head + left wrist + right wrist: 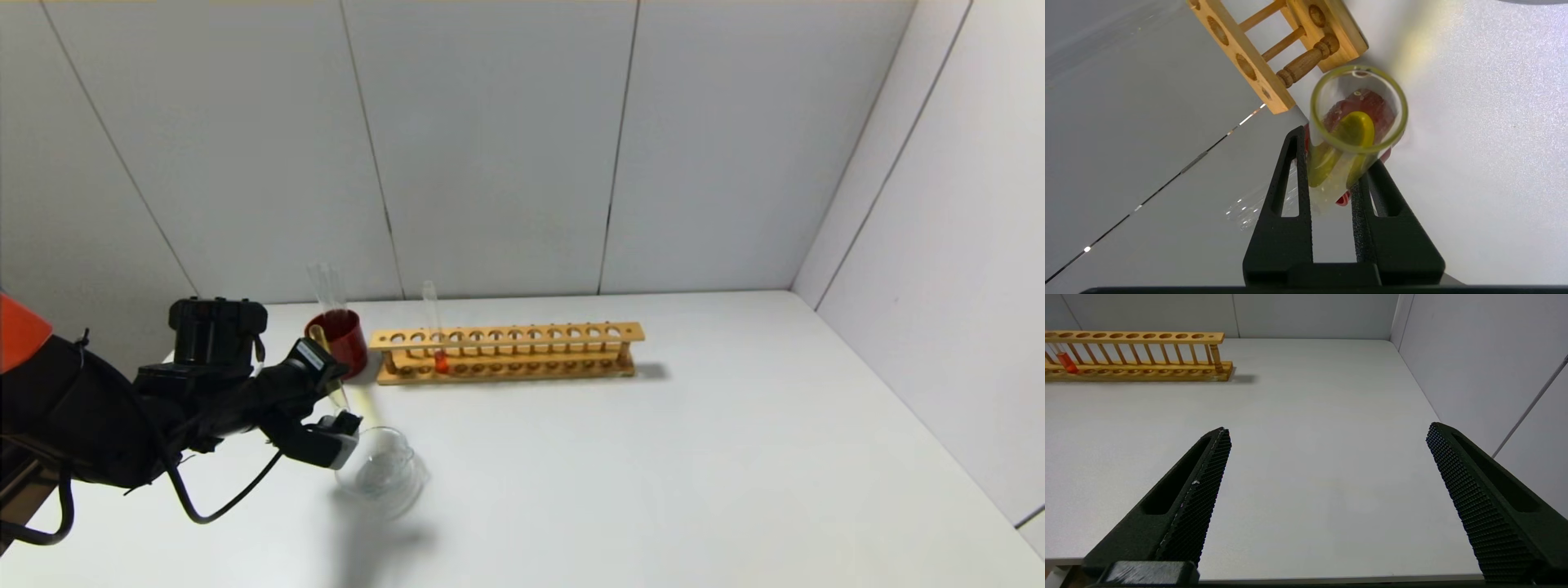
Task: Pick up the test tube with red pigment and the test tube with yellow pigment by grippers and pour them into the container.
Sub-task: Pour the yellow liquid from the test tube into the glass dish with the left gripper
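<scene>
My left gripper is shut on the test tube with yellow pigment and holds it tilted just beside the clear glass container, which stands on the white table. In the left wrist view the tube's open mouth faces the camera, with yellow inside, gripped between the black fingers. The test tube with red pigment stands upright in the wooden rack and also shows in the right wrist view. My right gripper is open and empty over the table's right front, outside the head view.
A dark red cup holding colourless tubes stands at the rack's left end, just behind the left gripper. The rack's end shows in the left wrist view. Grey walls close the back and right sides.
</scene>
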